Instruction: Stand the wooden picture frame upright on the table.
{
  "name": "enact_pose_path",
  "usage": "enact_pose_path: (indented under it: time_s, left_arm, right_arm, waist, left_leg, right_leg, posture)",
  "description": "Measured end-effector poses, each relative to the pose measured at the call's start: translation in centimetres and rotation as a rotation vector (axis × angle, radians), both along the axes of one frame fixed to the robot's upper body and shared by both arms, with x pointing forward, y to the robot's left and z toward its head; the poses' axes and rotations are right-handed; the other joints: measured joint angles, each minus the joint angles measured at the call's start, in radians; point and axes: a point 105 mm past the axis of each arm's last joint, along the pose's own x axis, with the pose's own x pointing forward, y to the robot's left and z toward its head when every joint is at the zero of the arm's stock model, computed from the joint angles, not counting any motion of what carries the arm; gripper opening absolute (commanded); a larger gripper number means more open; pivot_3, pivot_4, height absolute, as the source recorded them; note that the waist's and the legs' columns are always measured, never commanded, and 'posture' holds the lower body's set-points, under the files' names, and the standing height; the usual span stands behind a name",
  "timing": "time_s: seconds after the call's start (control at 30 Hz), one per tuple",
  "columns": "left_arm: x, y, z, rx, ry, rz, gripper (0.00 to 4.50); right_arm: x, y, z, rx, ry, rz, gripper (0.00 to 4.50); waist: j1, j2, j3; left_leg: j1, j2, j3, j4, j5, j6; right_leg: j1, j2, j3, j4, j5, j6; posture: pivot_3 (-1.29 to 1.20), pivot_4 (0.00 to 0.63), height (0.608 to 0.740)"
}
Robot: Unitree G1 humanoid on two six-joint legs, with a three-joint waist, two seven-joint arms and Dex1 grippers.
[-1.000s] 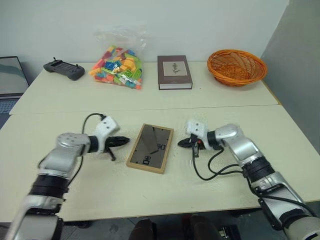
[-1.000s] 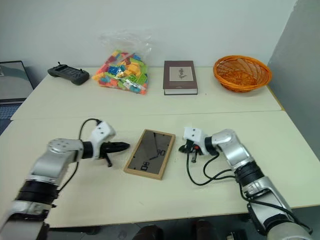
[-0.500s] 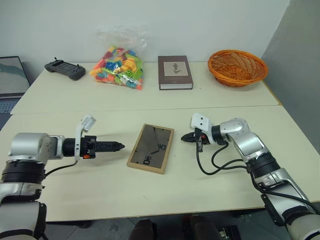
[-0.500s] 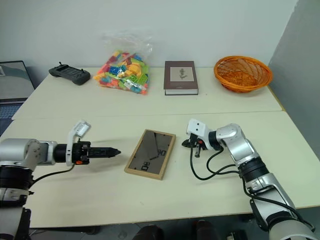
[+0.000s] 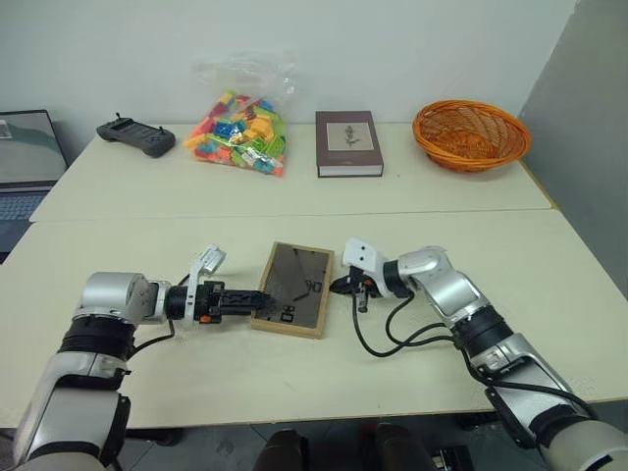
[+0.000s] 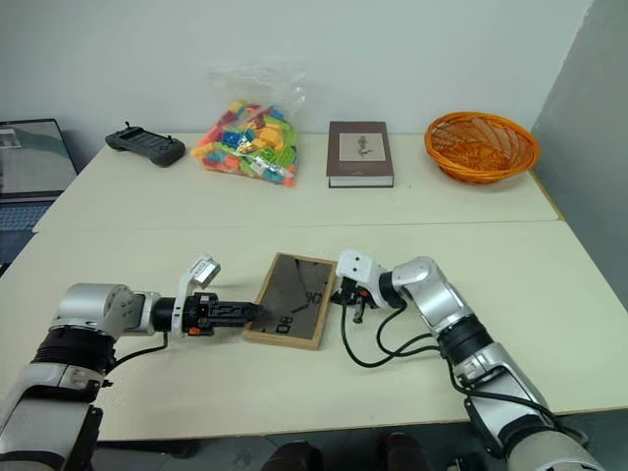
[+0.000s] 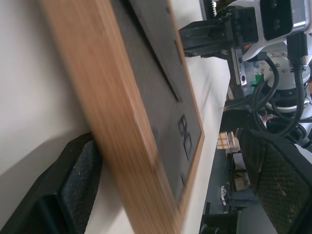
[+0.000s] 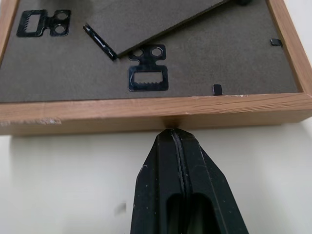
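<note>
The wooden picture frame lies flat on the table, dark back panel and fold-out stand facing up. My left gripper is open at the frame's left edge. In the left wrist view that light-wood edge sits between its two fingers. My right gripper is shut, and its joined tips touch the middle of the frame's right edge.
Along the far side of the table stand a black controller, a bag of coloured blocks, a dark brown book and an orange basket. A laptop is at the far left. A black cable loops beneath my right wrist.
My left gripper has rolled, opened and moved right to the frame's left edge. My right gripper, still shut, has slid left up to the frame's right edge.
</note>
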Motion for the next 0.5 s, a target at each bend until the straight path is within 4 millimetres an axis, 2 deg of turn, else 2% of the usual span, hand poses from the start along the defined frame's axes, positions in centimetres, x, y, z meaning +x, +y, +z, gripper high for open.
enact_pose_path:
  time_s: [0.17,0.5]
  left_arm:
    - [0.4,-1.3,0.1,-0.017,-0.027,-0.001,4.48]
    - [-0.4,-1.0,-0.1,-0.005,-0.003,0.044,2.72]
  right_arm:
    - [0.1,0.1,0.1,0.002,-0.008,-0.001,0.00]
    - [0.2,-1.4,-0.5,-0.013,-0.007,-0.031,0.00]
  waist:
    - [0.009,0.000,0.000]
    - [-0.014,0.000,0.000]
  left_leg:
    - [0.000,0.000,0.000,0.000,0.000,0.000]
    - [0.000,0.001,-0.002,-0.001,0.000,0.000]
  right_leg:
    - [0.001,0.000,0.000,-0.001,0.000,0.000]
    - [0.000,0.001,0.000,0.000,0.000,0.000]
  posture:
    - [0.00,0.150,0.740]
    - [0.00,0.150,0.740]
